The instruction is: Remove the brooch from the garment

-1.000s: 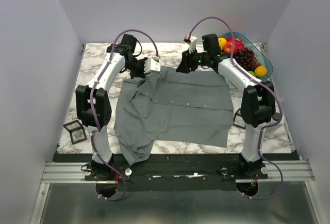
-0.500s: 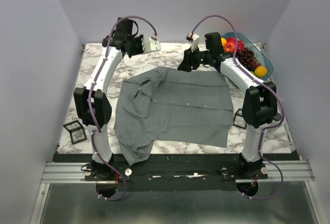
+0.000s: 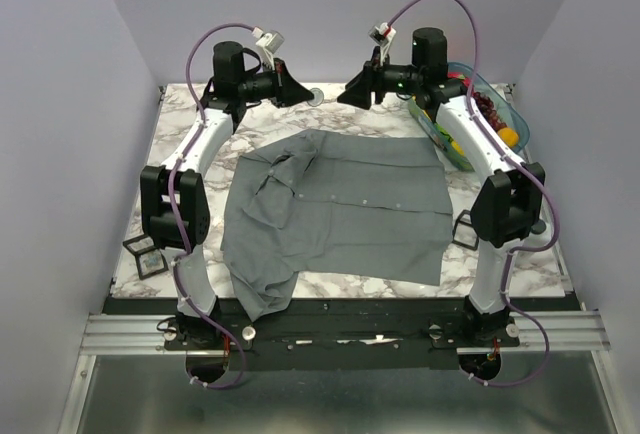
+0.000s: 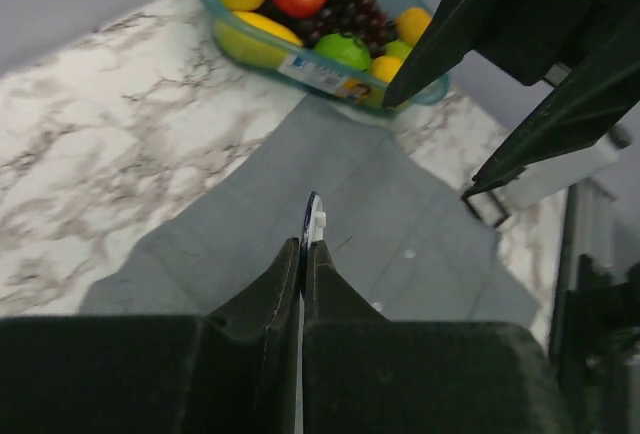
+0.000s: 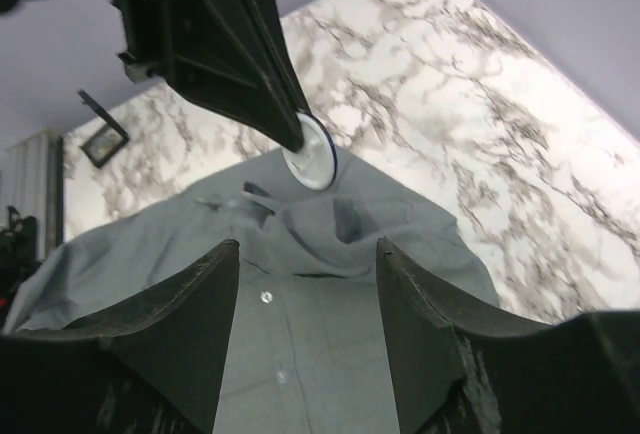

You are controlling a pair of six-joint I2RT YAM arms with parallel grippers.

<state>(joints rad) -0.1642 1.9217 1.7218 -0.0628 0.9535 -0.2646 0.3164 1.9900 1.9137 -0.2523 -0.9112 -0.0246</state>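
The grey shirt [image 3: 340, 204] lies on the marble table, collar at the far left; it also shows in the left wrist view [image 4: 390, 214] and in the right wrist view [image 5: 330, 334]. My left gripper [image 3: 304, 96] is raised above the table's far edge, shut on the brooch [image 3: 316, 100]. In the left wrist view the brooch [image 4: 312, 216] is seen edge-on, a thin blue rim with a white clasp, clear of the shirt. In the right wrist view the brooch [image 5: 309, 154] is a pale disc with a blue rim. My right gripper [image 3: 350, 94] is open and empty, facing it, a short way off.
A blue bowl of fruit [image 3: 492, 114] stands at the far right, also in the left wrist view [image 4: 300, 54]. A black wire-frame cube [image 3: 147, 254] sits at the left edge, another [image 3: 463, 229] by the right arm. The grey walls are close.
My left gripper rose from the shirt's collar to above the far edge and turned toward the right gripper, carrying the brooch. The right gripper rose too. The collar fell back rumpled.
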